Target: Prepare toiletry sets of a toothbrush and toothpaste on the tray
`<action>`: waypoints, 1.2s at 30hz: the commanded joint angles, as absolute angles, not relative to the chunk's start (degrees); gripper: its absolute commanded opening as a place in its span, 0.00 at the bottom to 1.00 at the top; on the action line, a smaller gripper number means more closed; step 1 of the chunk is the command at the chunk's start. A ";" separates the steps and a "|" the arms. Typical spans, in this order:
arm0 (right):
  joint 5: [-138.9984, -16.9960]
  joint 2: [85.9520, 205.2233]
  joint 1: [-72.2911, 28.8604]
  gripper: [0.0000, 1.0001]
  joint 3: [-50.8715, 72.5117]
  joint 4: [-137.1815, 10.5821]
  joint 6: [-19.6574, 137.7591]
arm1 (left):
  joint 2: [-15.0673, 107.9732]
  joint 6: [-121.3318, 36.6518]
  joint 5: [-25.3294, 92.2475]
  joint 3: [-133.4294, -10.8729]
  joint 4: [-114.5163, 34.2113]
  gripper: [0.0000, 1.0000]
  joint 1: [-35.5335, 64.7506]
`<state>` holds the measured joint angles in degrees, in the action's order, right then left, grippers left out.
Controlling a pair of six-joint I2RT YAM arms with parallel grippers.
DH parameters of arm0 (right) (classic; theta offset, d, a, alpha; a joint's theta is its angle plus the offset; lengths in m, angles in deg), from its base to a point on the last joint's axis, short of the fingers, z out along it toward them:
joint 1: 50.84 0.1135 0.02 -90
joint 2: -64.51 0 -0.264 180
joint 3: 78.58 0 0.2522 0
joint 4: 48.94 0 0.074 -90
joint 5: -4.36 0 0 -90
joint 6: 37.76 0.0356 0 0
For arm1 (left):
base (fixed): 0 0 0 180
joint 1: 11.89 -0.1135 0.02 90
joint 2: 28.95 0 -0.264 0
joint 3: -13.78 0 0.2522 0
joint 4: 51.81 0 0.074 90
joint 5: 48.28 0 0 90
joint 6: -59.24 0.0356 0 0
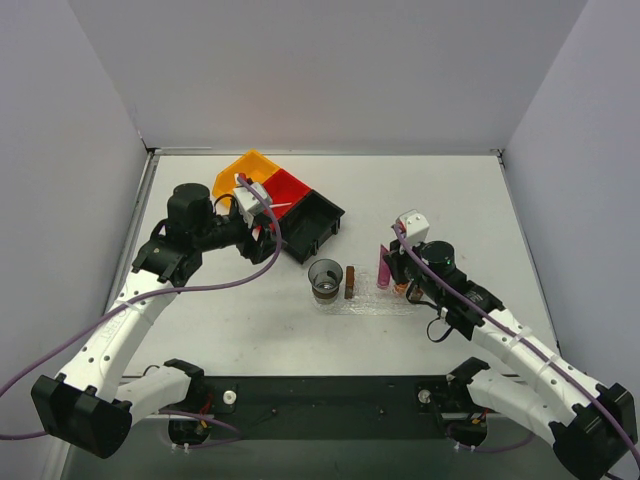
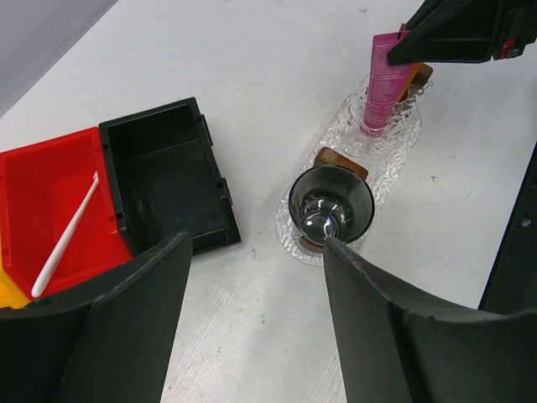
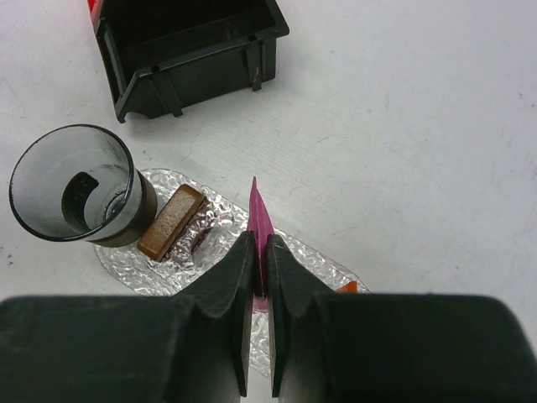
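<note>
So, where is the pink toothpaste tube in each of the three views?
Top external: pink toothpaste tube right of centre.
Left wrist: upper right.
Right wrist: centre, pinched by the right gripper.
Shared landmark: the dark cup, left of the tube in every view.

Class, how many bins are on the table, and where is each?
3, side by side in one row: orange bin farthest back, red bin in the middle, black bin nearest the tray. None seems hidden.

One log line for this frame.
left gripper: open | right gripper: shut on pink toothpaste, upright on tray | toothbrush: in red bin
</note>
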<state>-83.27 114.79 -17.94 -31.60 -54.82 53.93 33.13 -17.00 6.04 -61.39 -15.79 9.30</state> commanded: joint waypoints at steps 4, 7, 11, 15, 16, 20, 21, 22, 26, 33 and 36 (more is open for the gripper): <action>-83.35 115.22 -18.41 0.00 -32.03 -49.70 54.96 | 33.45 -16.87 4.19 -61.68 -18.62 0.74 8.85; -83.44 115.57 -18.50 0.00 -32.29 -49.35 54.96 | 33.54 -16.87 4.19 -61.86 -18.45 0.74 8.85; -83.44 115.83 -18.59 0.00 -32.38 -49.08 55.05 | 33.45 -16.79 4.19 -61.86 -18.36 0.74 8.85; -83.35 116.01 -18.59 0.00 -32.82 -48.64 55.14 | 33.45 -16.61 4.10 -62.03 -18.27 0.74 8.85; -83.44 116.18 -18.59 0.00 -32.82 -48.55 55.14 | 33.54 -16.61 4.19 -61.86 -18.27 0.74 8.85; -83.18 116.36 -18.59 0.00 -33.17 -48.12 55.22 | 33.36 -16.70 4.02 -61.68 -18.19 0.74 8.85; -83.00 116.36 -18.67 0.00 -33.17 -48.03 55.31 | 33.36 -16.61 4.10 -61.68 -18.36 0.74 8.85; -82.74 116.54 -18.67 0.00 -33.26 -48.03 55.23 | 33.36 -16.70 4.02 -61.68 -18.27 0.74 8.85; -82.65 116.71 -18.67 0.00 -33.52 -47.85 55.22 | 33.36 -16.52 3.93 -61.77 -18.27 0.74 8.85; -82.65 117.33 -18.68 0.00 -33.79 -47.50 55.14 | 33.45 -16.61 4.01 -61.86 -18.18 0.74 8.85; -82.48 117.77 -18.76 0.00 -34.05 -47.06 54.79 | 33.45 -16.61 3.84 -61.77 -18.10 0.74 8.85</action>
<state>-83.24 117.21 -18.24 -33.59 -52.07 54.41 33.70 -16.89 5.36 -61.39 -15.79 9.30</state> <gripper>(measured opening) 0.039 0.741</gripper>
